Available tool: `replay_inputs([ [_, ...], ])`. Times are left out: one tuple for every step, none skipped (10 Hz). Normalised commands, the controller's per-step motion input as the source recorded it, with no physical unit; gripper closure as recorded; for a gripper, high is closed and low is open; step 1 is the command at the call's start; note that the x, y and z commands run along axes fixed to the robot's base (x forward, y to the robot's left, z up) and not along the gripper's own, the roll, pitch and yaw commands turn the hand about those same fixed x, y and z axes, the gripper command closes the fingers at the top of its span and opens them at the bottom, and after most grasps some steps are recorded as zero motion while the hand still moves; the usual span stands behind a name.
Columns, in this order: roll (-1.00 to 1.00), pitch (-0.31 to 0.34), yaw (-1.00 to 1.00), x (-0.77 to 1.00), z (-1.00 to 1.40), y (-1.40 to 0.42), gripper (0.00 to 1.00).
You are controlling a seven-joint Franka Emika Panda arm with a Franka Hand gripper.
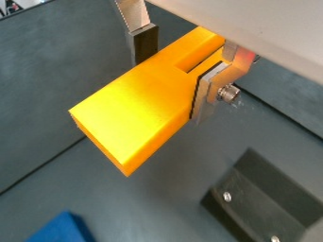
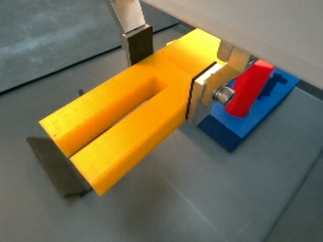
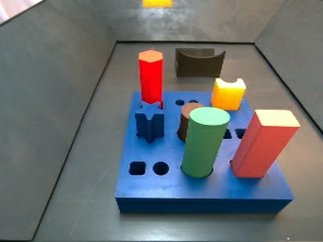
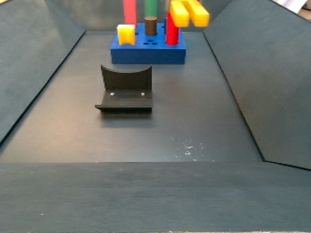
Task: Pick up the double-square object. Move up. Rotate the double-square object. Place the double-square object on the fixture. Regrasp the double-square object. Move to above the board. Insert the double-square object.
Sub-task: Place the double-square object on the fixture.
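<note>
We see the gripper (image 2: 175, 68) clamped on the double-square object (image 2: 120, 123), which juts out from between its fingers (image 1: 144, 43) in both wrist views. Below the gripper lie the fixture (image 1: 267, 201) and the board (image 2: 250, 120).

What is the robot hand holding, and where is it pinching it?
The end effector holds the long yellow-orange stepped prism, pinching it around its middle between its silver fingers.
</note>
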Motion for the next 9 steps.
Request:
replay_inputs([
  [-0.04, 0.144, 0.02, 1.0, 0.05, -0.23, 1.0],
  [-0.02, 0.156, 0.03, 1.0, 0.05, -0.19, 1.0],
  [0.0, 0.159, 0.03, 1.0, 0.04, -0.15, 1.0],
  [0.02, 0.158, 0.03, 1.0, 0.03, -0.12, 1.0],
  [0.04, 0.161, 0.03, 0.92, 0.02, -0.07, 1.0],
  [-1.0, -0.043, -0.12, 1.0, -0.29, 0.65, 1.0],
  [-1.0, -0.041, -0.12, 1.0, -0.3, 0.68, 1.0],
  [-1.0, -0.049, -0.13, 1.0, -0.22, 0.59, 1.0],
  [-1.0, -0.042, -0.12, 1.0, -0.16, 0.48, 1.0],
])
